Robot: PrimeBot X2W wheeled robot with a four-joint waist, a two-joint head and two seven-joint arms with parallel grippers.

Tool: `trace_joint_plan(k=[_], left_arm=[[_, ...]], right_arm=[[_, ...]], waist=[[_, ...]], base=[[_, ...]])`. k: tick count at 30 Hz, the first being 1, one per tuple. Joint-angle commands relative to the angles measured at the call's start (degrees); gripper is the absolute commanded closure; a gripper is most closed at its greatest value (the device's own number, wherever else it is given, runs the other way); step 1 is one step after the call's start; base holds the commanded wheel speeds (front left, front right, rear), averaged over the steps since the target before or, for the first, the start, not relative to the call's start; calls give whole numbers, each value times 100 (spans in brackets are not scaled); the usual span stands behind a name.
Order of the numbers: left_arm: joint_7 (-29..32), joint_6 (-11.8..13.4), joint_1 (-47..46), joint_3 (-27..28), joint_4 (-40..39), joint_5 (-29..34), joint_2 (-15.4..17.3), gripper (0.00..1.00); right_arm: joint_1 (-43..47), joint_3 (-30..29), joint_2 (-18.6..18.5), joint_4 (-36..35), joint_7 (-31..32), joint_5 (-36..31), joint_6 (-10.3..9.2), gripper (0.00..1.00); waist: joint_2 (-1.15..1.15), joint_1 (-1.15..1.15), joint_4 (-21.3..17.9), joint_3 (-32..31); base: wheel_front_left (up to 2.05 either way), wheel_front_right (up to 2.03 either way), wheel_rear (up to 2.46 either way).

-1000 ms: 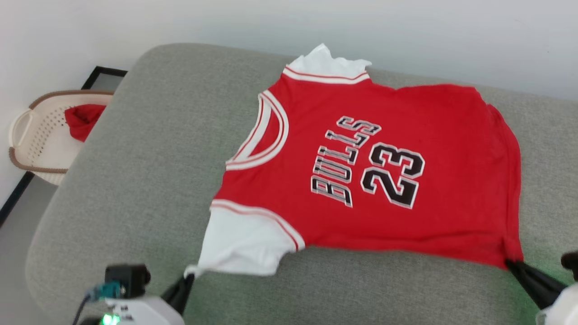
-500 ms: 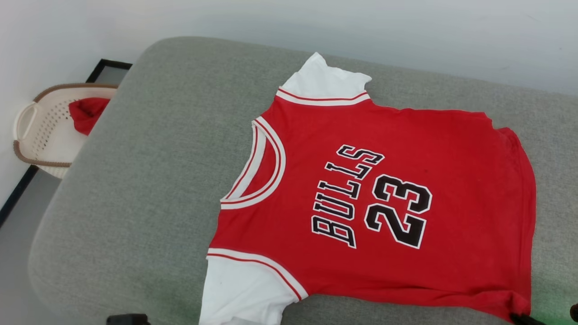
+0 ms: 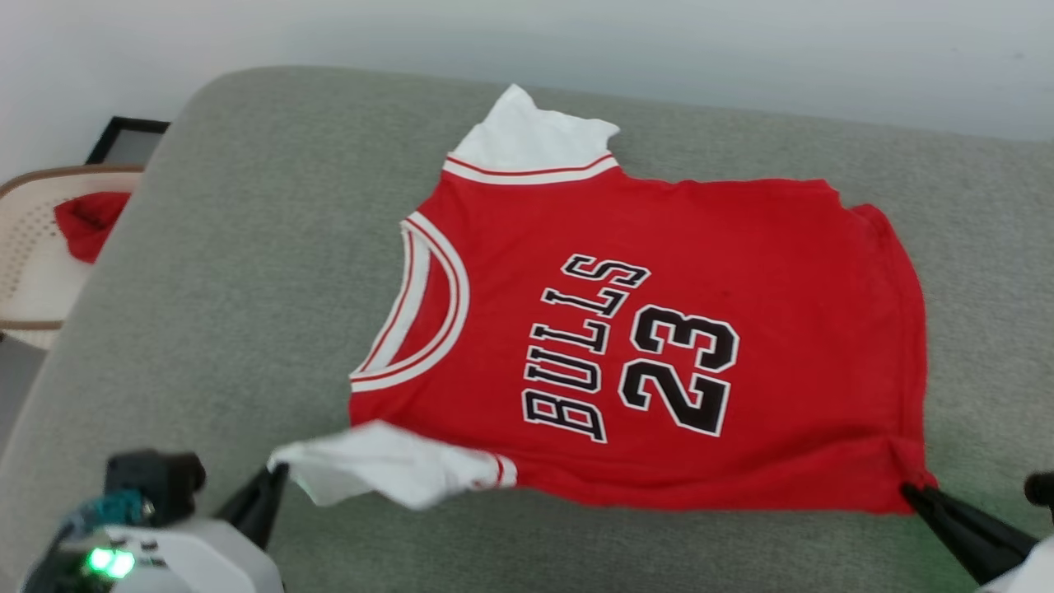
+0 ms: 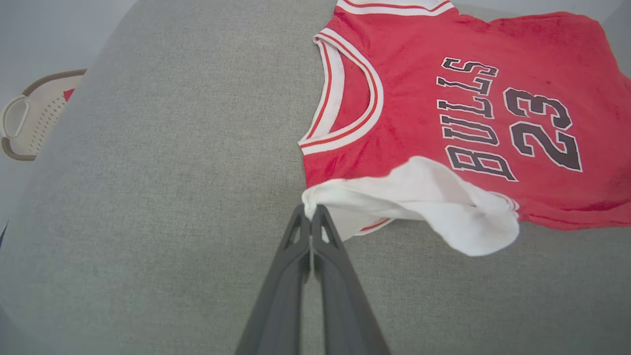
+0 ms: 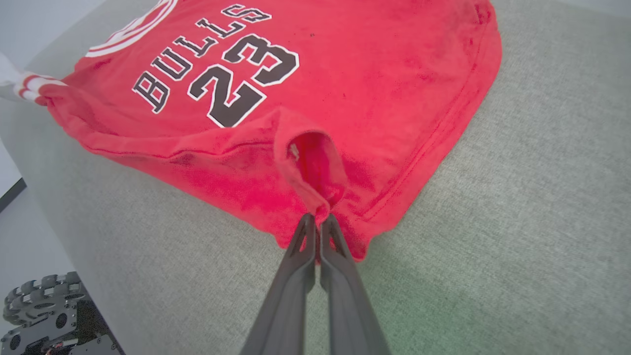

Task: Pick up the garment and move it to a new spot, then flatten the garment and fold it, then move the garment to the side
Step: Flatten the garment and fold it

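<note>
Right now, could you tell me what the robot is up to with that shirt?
The robot has a red jersey spread face up on a grey cushion. Its left claw is shut on the tip of the near white sleeve, and its right claw is shut on the near hem corner. No fold is made yet. A basket holding a small red cloth sits off to the left.

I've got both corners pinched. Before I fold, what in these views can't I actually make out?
Head view: the basket is cut by the left edge; the grey cushion hides part of the red cloth inside.
Head view: the garment's near sleeve is blurred; its trim is hard to read.
Every view: the garment's underside, covered by its own front.
Right wrist view: a dark toothed wheel, cut by the corner.
</note>
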Motion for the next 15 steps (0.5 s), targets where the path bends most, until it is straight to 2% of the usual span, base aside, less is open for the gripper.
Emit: trace_joint_plan(k=[1,5,7,13,15], left_arm=[[69,-13,-159,12,-26,92,73,100],[328,-197,-657,48,49,250,234,100],[469,-374,-958,9,168,377,288,100],[860,-1006,-1926,-161,851,676,62,100],[969,-1251,-2262,-231,1135,743,-123,100]], right_arm=[[-115,-76,82,-51,99,-96,-6,100],[-401,-265,277,-135,487,-294,-6,100],[-577,-327,372,-100,663,-419,-6,100],[-988,-530,633,118,1075,-735,-6,100],[-1103,-583,699,193,1180,-830,-6,100]], waist=[[0,0,-151,57],[0,0,-311,123],[0,0,-361,163],[0,0,-446,282],[0,0,-470,336]], base=[[0,0,0],[0,0,0],[0,0,0],[0,0,0],[0,0,0]])
